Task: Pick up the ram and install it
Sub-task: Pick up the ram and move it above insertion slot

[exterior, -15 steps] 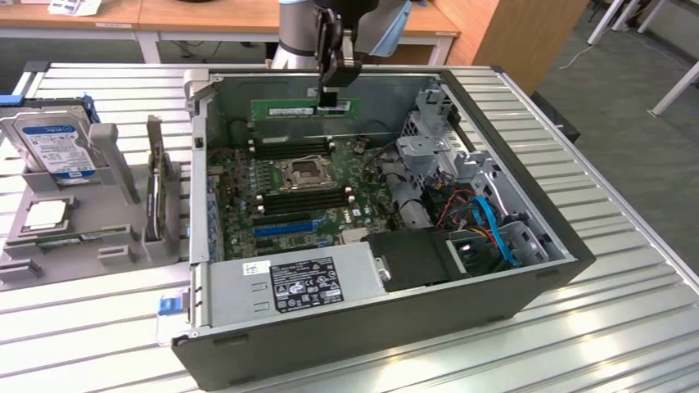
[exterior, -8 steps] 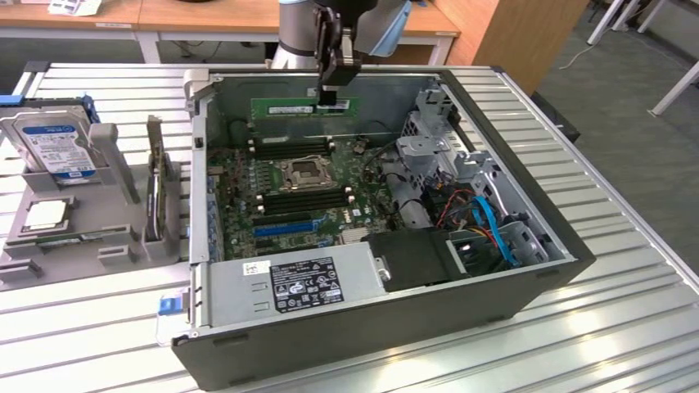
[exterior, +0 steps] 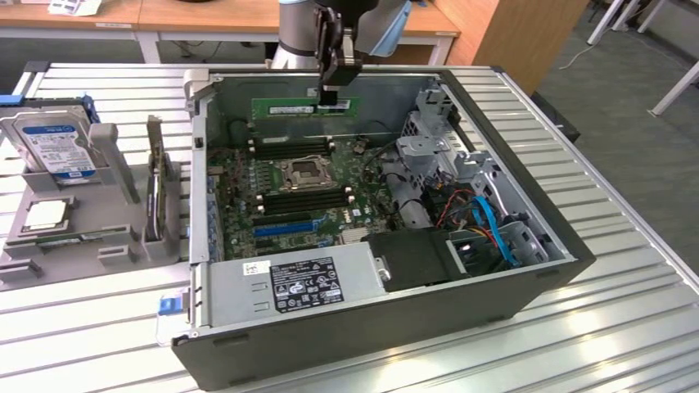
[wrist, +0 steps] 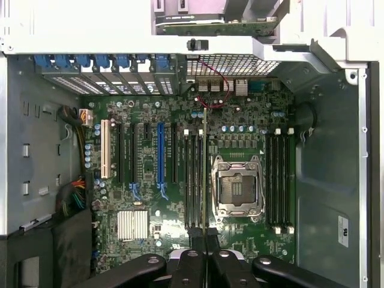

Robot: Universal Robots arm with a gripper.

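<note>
Now pincer (exterior: 327, 98) clamped on ram (exterior: 290, 107) top edge; ram level, hanging clear above motherboard (exterior: 286, 214) inside open case (exterior: 382, 336).

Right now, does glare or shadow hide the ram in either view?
Exterior view: the ram, gripped by the pincer, is evenly lit, while it is dark around the black shroud. Wrist view: the case frame is washed out white, and the ram's thin edge reads clear over the lit motherboard.

The arm (exterior: 297, 33) hung straight down, wrist vertical, and the gripper (exterior: 327, 95) had its fingers pinched nearly together (a thin grip) on the ram (exterior: 286, 107).
</note>
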